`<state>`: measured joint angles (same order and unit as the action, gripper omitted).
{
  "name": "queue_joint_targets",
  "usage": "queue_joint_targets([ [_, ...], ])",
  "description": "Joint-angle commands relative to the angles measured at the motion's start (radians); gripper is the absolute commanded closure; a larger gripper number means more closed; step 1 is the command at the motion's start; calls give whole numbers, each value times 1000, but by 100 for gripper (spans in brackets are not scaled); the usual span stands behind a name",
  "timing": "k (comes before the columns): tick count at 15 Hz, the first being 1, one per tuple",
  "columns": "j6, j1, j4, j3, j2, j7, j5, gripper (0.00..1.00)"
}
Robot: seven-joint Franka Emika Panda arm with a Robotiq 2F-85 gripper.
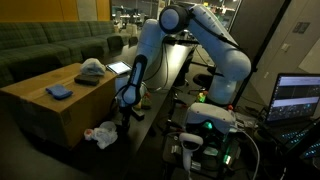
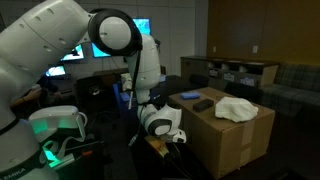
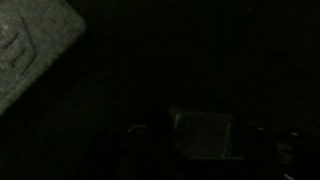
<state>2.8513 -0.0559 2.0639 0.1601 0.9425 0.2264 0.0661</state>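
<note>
White cloth [image 1: 100, 133] lies crumpled on the table at the foot of the cardboard box [image 1: 40, 112] in an exterior view. My gripper [image 1: 127, 113] hangs low just beside it, close against the box's side and pointing down. I cannot tell here whether the fingers are apart or together, as they are too small and dark. On top of the box sit a blue rag [image 1: 60, 92] and a pale bundle [image 1: 92, 68], both well above the gripper. A green sofa [image 1: 50, 45] runs behind the box, and a laptop [image 1: 298, 98] glows off to the side.

In an exterior view, the gripper [image 2: 174, 140] is down near the tabletop, next to the box [image 2: 235, 145]. The arm hides the cloth on the table, and again I cannot make out the fingers. Lit monitors [image 2: 110, 45] shine behind the arm.

My wrist view is almost black. A pale corner [image 3: 30, 50] shows at the upper left and a faint grey rectangle [image 3: 205, 135] lower down. I cannot say what either one is, and the fingers do not show.
</note>
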Motion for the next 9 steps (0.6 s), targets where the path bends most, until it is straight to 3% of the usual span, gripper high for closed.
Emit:
queue_joint_targets([
  [1, -28, 2, 2, 7, -14, 0, 2, 64],
  [9, -169, 21, 106, -31, -185, -46, -6, 66],
])
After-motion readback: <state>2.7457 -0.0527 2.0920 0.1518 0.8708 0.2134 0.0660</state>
